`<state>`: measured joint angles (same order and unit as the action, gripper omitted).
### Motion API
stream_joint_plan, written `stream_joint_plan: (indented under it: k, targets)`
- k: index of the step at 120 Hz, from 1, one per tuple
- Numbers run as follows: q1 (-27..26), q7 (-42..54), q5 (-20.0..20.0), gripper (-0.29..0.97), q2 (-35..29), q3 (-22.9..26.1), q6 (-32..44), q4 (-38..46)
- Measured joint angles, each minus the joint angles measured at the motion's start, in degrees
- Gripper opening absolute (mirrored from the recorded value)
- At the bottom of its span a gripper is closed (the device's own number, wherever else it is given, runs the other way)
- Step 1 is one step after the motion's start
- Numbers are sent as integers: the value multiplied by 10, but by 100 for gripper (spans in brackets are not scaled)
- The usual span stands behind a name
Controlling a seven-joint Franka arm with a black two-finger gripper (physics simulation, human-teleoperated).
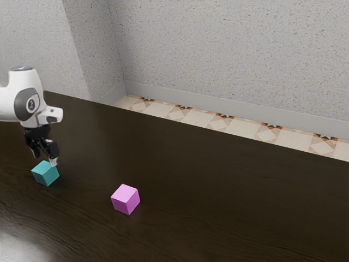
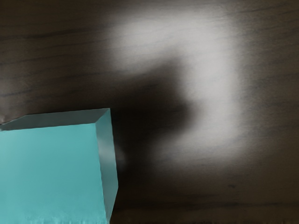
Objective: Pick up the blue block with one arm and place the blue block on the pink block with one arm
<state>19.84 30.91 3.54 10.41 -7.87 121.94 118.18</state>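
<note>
blue block (image 1: 45,173) just under tool (image 1: 48,159), on dark table (image 1: 218,180)

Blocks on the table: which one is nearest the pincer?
The teal-blue cube, just below the pincer at the exterior view's left; the pink cube lies apart, further right.

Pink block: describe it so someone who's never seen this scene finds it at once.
On the dark wooden table, look at the lower left part of the exterior view. The small pink cube sits alone on bare wood, toward the exterior view's right of the teal-blue cube under the black gripper. It is the only pink thing, and nothing hangs over it.
</note>
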Motion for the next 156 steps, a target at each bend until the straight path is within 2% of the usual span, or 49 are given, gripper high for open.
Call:
stream_joint_plan:
  k: [12, 30, 55, 78, 156]
  targets:
    - [-2, 23, 7, 68, 4, -21, 23, 1]
    - [2, 54, 7, 68, 43, -28, 44, -26]
    - [11, 94, -27, 68, 94, -29, 57, -56]
    - [13, 122, -53, 68, 105, -29, 69, -54]
    - [22, 166, -96, 68, 111, -33, 100, -27]
